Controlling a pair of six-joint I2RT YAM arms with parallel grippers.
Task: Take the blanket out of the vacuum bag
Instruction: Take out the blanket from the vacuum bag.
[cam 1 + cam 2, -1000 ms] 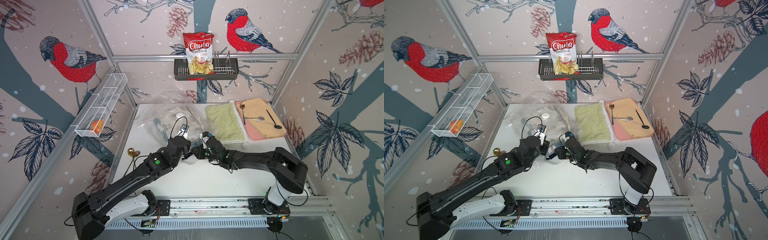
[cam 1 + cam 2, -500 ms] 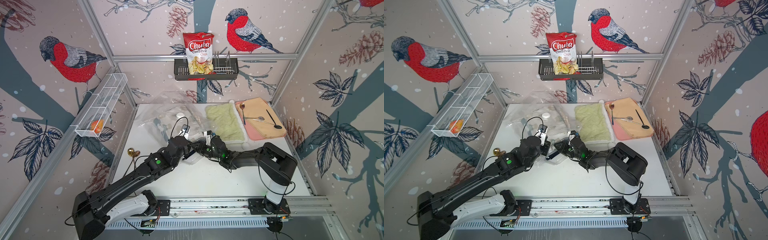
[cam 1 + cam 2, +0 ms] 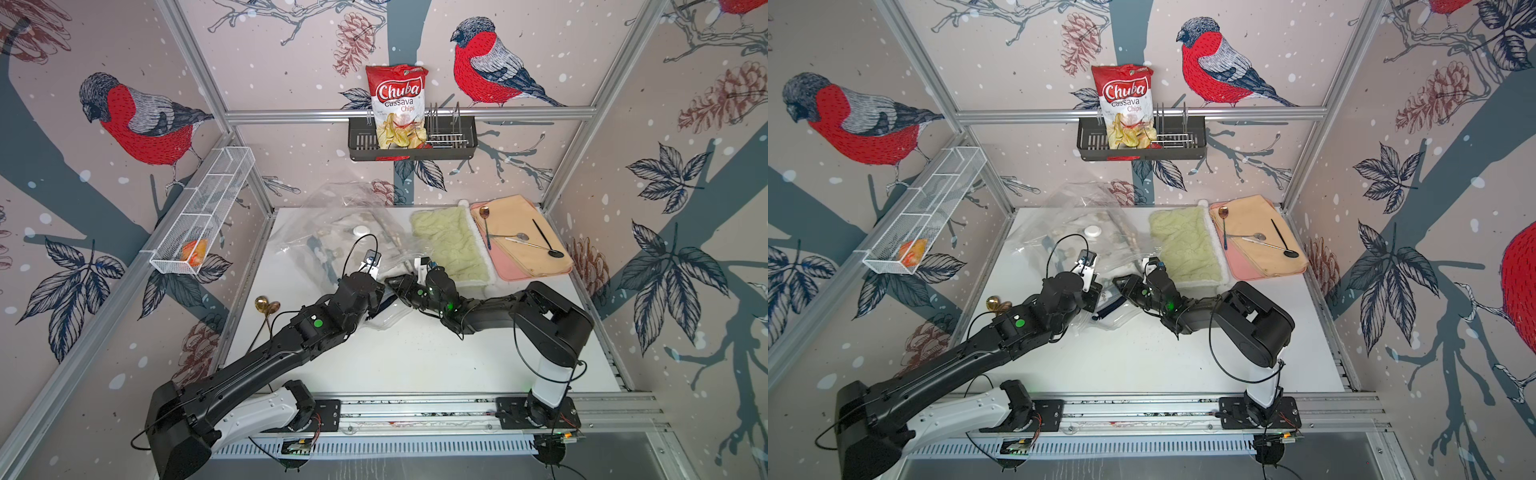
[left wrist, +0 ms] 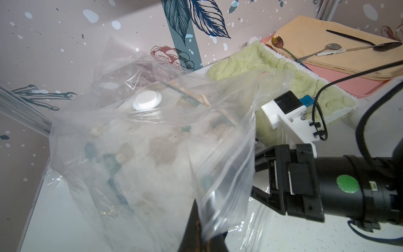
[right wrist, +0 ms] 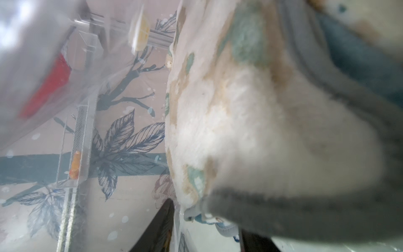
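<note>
The vacuum bag (image 3: 332, 232), clear and crinkly with a round white valve cap (image 3: 360, 230), lies at the back left of the table in both top views, also the vacuum bag (image 3: 1067, 224). Through the vacuum bag (image 4: 152, 152) shows the blanket (image 4: 130, 157), white with teal and tan patches. My left gripper (image 4: 201, 229) is shut on the zip edge of the bag's mouth. My right gripper (image 5: 205, 233) reaches into that mouth from the right, open. The grey-edged corner of the blanket (image 5: 250, 131) lies between its fingers (image 5: 159, 229), unclamped. In a top view the right gripper (image 3: 392, 284) faces the left gripper (image 3: 380, 297).
A green towel (image 3: 449, 245) lies right of the bag. Beyond it is a peach and pink mat (image 3: 536, 253) with three spoons on it. A gold spoon (image 3: 266, 305) lies just inside the table's left edge. A wire basket (image 3: 203, 212) and a black rack (image 3: 411, 139) hang on the walls.
The right gripper has pushed back into the bag's mouth and its jaws have opened. Its elbow swung toward the left. The left gripper has kept its hold.
</note>
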